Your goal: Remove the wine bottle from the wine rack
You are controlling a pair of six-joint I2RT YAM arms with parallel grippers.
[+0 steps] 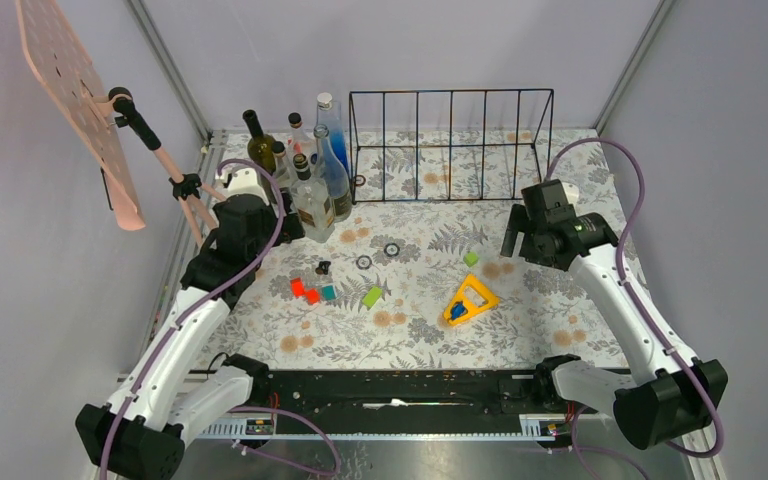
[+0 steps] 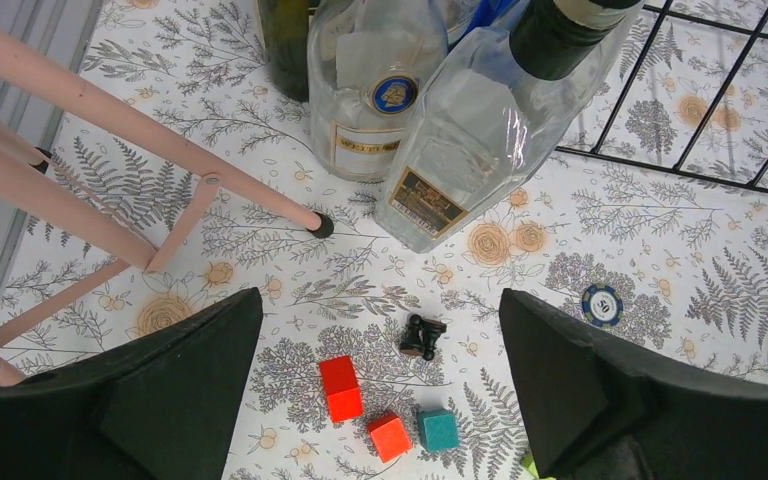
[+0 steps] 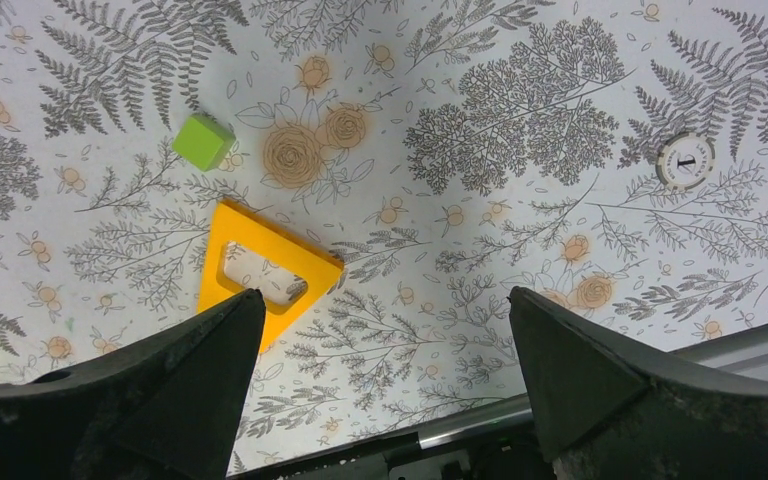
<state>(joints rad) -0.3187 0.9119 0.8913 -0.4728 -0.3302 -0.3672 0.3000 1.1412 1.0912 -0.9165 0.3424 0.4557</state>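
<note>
Top camera first. Black wire wine rack (image 1: 450, 145) upright along the far edge of the table (image 1: 410, 335). Just left of it, a huddle of bottles standing on the table. Dark green wine bottle (image 1: 258, 142) at the back left of that huddle, upright, outside the rack. Blue bottle (image 1: 336, 150) closest to the wire, clear bottles (image 1: 312, 205) in front. Tucked right beside those clear bottles, the left tool (image 1: 292, 226), its fingers hard to read from up here. Over on the right side of the table, the right tool (image 1: 520, 240), near the rack's right end and well apart from the bottles. Mid-table: red cubes (image 1: 304, 291), a yellow triangle (image 1: 470, 300).

Down to the left wrist. Plain to see now, the left tool (image 2: 380, 300) spread wide over the floral table. Dead ahead, two clear bottles (image 2: 460, 140) side by side, the wine bottle (image 2: 285, 50) just behind them, rack wire (image 2: 680, 95) at upper right. Pink stand (image 2: 110, 113) slanting in from the left. Between the fingers (image 2: 190, 385): red cubes (image 2: 341, 388), a teal cube (image 2: 438, 428), a small black piece (image 2: 423, 336).

Across to the right wrist. Same story for the right tool (image 3: 385, 300): spread wide, hanging above the table. Yellow triangle (image 3: 260, 262) by the left finger, green cube (image 3: 203, 140) beyond it.
</note>
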